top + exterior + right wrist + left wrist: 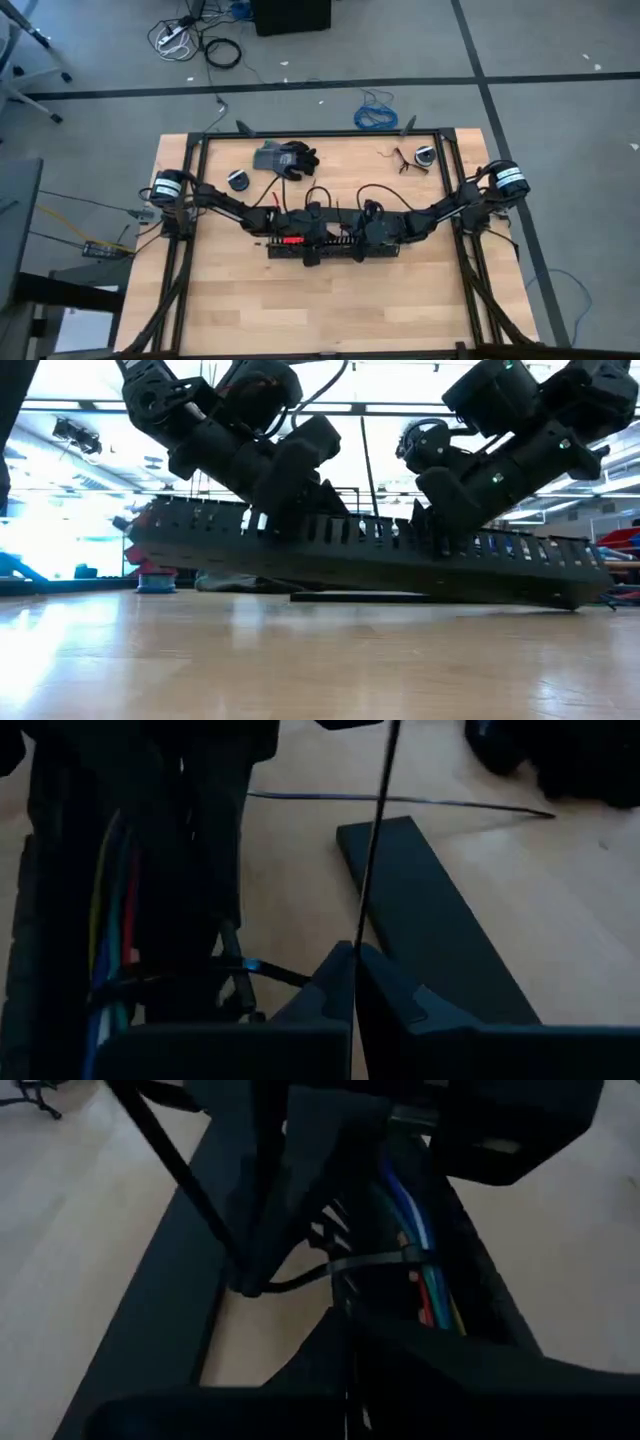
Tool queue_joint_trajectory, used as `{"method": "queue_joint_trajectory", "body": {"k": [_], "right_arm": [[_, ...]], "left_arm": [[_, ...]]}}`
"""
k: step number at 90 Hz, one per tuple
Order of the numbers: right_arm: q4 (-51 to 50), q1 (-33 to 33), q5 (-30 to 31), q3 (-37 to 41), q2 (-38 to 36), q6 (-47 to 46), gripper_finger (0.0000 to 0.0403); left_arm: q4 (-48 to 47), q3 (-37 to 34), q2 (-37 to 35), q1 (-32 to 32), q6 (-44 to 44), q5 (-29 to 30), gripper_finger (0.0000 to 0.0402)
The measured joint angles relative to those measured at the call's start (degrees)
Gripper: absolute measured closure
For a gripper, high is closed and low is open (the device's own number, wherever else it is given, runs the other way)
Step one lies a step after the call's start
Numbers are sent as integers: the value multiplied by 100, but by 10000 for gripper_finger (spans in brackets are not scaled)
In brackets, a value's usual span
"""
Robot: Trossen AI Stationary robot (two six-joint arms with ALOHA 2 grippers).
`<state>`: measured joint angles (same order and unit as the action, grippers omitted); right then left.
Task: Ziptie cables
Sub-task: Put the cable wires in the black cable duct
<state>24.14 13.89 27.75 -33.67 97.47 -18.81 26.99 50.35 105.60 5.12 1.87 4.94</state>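
The cables [415, 1245] lie bundled in a slotted black tray [380, 555] mid-table, a zip tie [365, 1265] already looped around them. I hold my right gripper [352, 970] pinched shut on the zip tie's tail; my left gripper [300, 232] is alongside, state unclear. Cinching looks unfinished, I judge.

Bright backlit low view; dim, blurred wrist views.

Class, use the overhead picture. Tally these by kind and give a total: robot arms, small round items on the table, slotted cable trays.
Robot arms: 2 (left arm, right arm)
Small round items: 2
Slotted cable tray: 1
Total: 5
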Motion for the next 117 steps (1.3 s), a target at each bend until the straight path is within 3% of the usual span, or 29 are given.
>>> {"method": "queue_joint_trajectory", "body": {"k": [18, 48, 117], "right_arm": [[17, 15, -77, -43, 0, 97, 403], [-468, 68, -201, -379, -8, 196, 403], [-1033, 291, 151, -407, -168, -335, 403]], "left_arm": [[-69, 1, 0, -72, -77, 30, 401], [-105, 2, 0, -100, -477, 605, 401], [-21, 15, 0, -199, -468, 567, 401]]}}
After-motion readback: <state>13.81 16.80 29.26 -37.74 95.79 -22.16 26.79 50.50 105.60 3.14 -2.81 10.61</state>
